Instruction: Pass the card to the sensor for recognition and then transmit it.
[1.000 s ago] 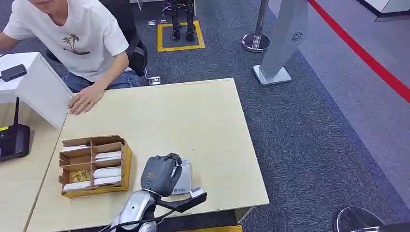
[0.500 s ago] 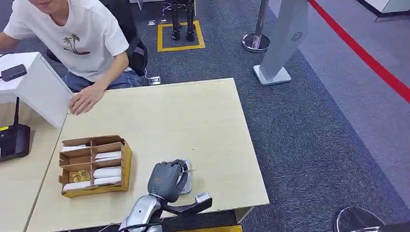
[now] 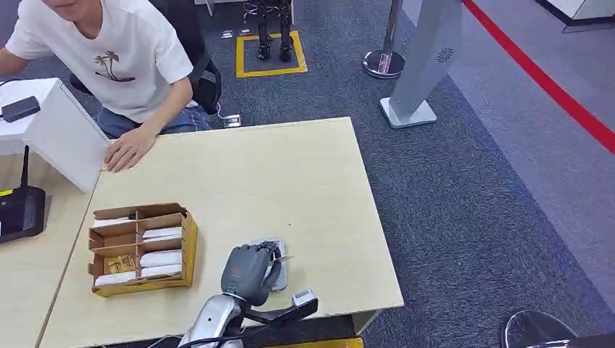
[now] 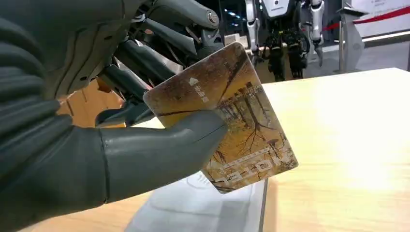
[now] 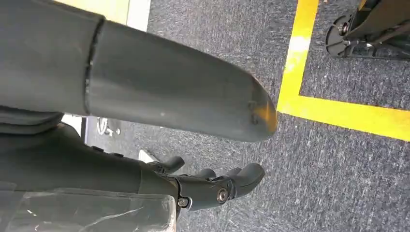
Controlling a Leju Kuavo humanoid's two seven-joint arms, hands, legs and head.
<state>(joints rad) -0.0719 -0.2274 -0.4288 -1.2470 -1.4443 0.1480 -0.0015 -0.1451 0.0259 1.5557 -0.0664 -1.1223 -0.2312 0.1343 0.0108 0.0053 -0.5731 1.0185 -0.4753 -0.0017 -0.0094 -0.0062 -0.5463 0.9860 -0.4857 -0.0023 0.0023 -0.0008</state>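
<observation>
Light wooden table [image 3: 290,167] in middle of scene, grey carpet [image 3: 464,196] around it. Cardboard box [image 3: 143,248] with compartments near table's left front part, white rolls and one yellow packet inside. Person in white T-shirt [image 3: 109,58] seated at far left corner, one hand [image 3: 128,150] flat on tabletop. White partition [image 3: 62,134] beside that hand. Black device with antenna [image 3: 20,206] on neighbouring desk. Grey pillar stand [image 3: 424,65] and round-based post [image 3: 386,58] beyond table. Yellow floor square [image 3: 270,52]; red barrier belt [image 3: 544,76] at right.
</observation>
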